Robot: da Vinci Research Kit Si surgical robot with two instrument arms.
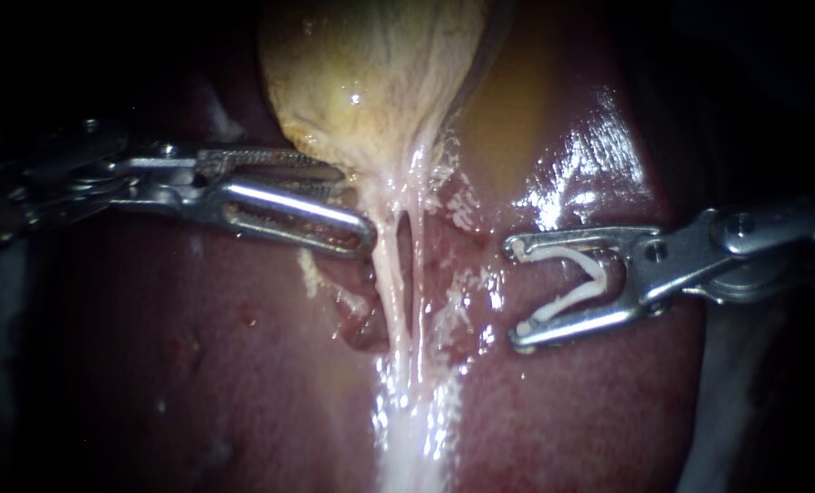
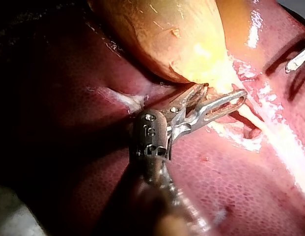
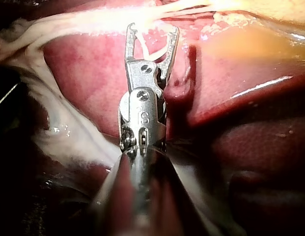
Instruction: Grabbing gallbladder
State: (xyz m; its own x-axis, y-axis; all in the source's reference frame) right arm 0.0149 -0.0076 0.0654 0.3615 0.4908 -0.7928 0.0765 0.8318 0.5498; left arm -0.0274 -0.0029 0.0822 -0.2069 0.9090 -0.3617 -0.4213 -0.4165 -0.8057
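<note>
Right instrument (image 1: 517, 294): enters from the right and lies over the liver, well apart from the gallbladder. Its jaws stand wide apart with a clip seated between them.
Clip (image 1: 562, 299): white and V-shaped, with one leg along each jaw. The right wrist view (image 3: 152, 28) shows the same clip (image 3: 154, 49) between the jaws, its open end facing the pale strands.
Left instrument (image 1: 352, 203): enters from the left. Its jaws are parted with a clear gap and grip nothing. The upper jaw lies against the gallbladder's lower edge, and the slotted lower jaw reaches just beside the strands. The left wrist view (image 2: 225, 91) confirms this.
Gallbladder (image 1: 370, 73): a yellow sac lying on the liver and tapering to a narrow end between the two instruments. Neither instrument holds it.
Pale strands (image 1: 391, 274): two whitish strands run from the narrow end, close together with a slit between them. They merge into a white, wet band.
Liver (image 1: 197, 365): a dark red, glistening surface with a yellow-tinted patch beside the gallbladder, on the right instrument's side.
Surroundings: dark beyond the tissue, with nothing distinguishable.
</note>
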